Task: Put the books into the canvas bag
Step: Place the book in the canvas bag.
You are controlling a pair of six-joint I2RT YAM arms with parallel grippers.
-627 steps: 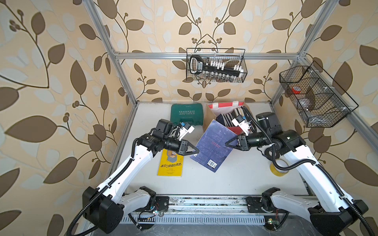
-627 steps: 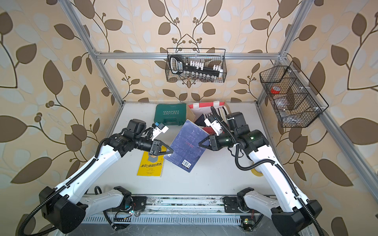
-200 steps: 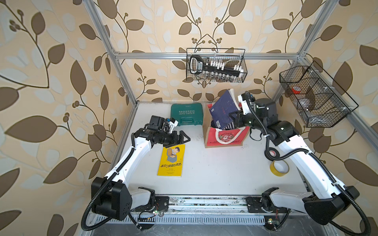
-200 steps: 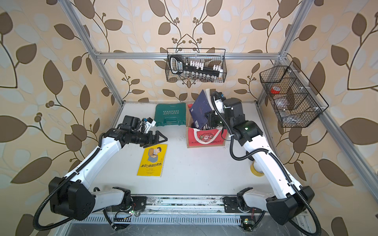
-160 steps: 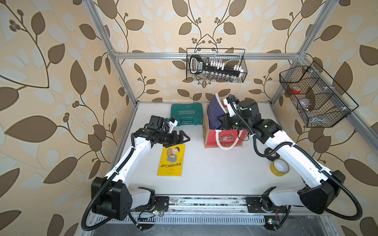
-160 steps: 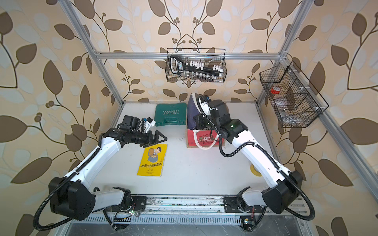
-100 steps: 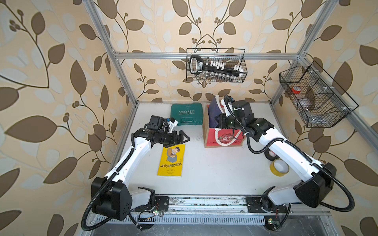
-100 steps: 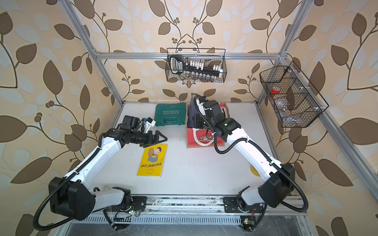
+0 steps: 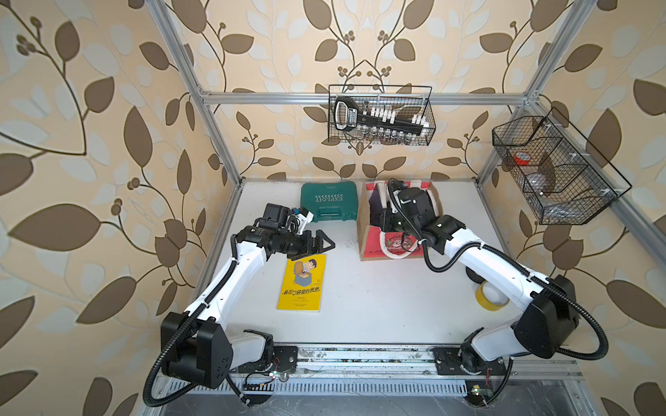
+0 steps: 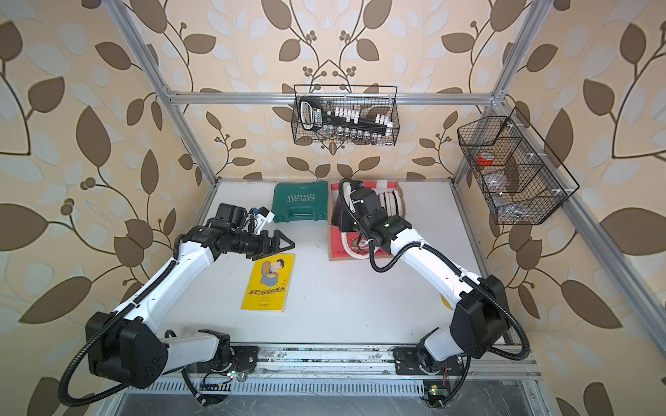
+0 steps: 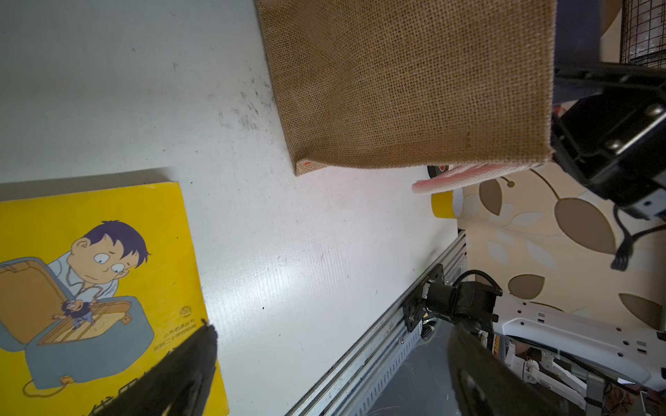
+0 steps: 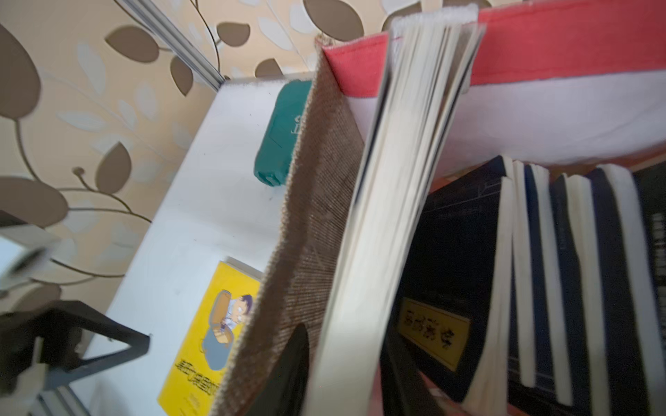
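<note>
White tabletop (image 9: pixel 378 306) inside leaf-papered walls carries everything. Farthest left, the left gripper (image 9: pixel 326 243) hovers with its jaws spread wide and empty just over the top edge of the yellow book (image 9: pixel 302 282), the only one lying outside. It lies flat, cover up. As a thin paperback it is probably light and bendy with a slick cover, so a pinch on the face would likely slip; the free long edge or a corner, levered off the table, looks the better hold, near the spine where it is stiffest. Behind it sits the green tool case (image 9: pixel 328 201), apart from the book. Right of that stands the canvas bag (image 9: pixel 367 230), its jute wall soft enough to give if pushed. The right gripper (image 12: pixel 346 363) reaches into its mouth, a finger on each side of an upright book (image 12: pixel 407 144) against the bag's left wall; whether it pinches or has let go I cannot tell. Several dark books (image 12: pixel 540 270) stand packed beside it. A yellow tape roll (image 9: pixel 492 297) lies farthest right.
</note>
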